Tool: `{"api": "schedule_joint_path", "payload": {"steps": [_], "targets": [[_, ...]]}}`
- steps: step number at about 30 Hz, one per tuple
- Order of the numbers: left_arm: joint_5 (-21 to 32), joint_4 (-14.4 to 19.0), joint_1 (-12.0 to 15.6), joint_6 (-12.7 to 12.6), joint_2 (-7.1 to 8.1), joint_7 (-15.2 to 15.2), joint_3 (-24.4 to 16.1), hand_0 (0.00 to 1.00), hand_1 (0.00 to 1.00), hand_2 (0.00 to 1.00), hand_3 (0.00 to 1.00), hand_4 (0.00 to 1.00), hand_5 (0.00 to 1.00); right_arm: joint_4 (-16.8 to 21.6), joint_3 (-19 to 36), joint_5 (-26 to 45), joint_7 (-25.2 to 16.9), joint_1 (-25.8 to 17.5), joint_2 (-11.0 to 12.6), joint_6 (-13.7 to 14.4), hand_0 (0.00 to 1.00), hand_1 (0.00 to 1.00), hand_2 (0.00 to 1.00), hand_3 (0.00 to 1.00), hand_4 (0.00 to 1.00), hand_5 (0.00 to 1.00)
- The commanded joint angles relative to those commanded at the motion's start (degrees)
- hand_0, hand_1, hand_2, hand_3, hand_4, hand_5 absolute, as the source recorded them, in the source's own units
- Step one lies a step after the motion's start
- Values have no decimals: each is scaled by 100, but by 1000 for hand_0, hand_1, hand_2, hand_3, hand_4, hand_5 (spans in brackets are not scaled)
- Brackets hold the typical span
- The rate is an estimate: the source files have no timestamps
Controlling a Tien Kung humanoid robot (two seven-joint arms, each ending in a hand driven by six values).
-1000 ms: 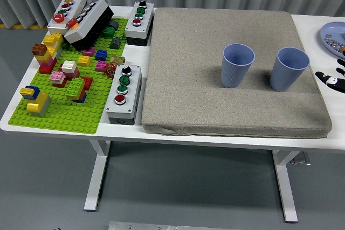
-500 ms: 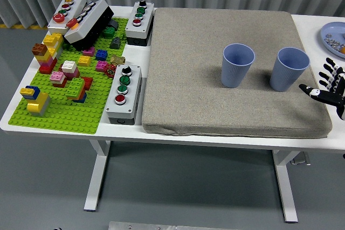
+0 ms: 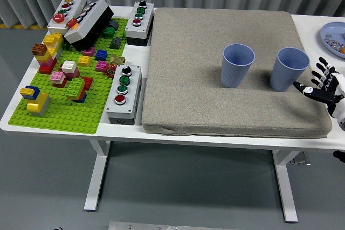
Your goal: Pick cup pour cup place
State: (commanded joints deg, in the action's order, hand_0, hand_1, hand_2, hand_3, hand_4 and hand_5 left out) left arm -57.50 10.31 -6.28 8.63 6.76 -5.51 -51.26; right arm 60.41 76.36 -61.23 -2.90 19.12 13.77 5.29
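Note:
Two blue ribbed cups stand upright on a grey mat [image 3: 215, 106]. The left cup [image 3: 237, 65] is near the mat's middle. The right cup [image 3: 289, 69] is near the mat's right edge. My right hand [image 3: 321, 85] comes in from the right edge with its fingers spread, a little to the right of the right cup and apart from it. It holds nothing. What the cups hold is not visible. My left arm is out of view.
A green baseplate [image 3: 64, 112] with several coloured bricks lies at the left. Grey button boxes stand at the back left [image 3: 67, 12], at the mat's top left corner [image 3: 139, 22] and at its left edge [image 3: 123, 94]. A blue plate [image 3: 330, 35] sits at the far right.
My right hand has come further in from the right edge and moved left toward the right cup, its fingers still spread. The cups have not moved.

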Motion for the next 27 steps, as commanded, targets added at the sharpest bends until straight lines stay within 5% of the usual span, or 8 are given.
{"api": "schedule_joint_path", "payload": {"steps": [27], "targets": [[172,0,-14,0,28,40,264,820,782,828,753,557,998,-437,-343,189,-85,352,-147,21,997,964,998,998,881,295]]}}
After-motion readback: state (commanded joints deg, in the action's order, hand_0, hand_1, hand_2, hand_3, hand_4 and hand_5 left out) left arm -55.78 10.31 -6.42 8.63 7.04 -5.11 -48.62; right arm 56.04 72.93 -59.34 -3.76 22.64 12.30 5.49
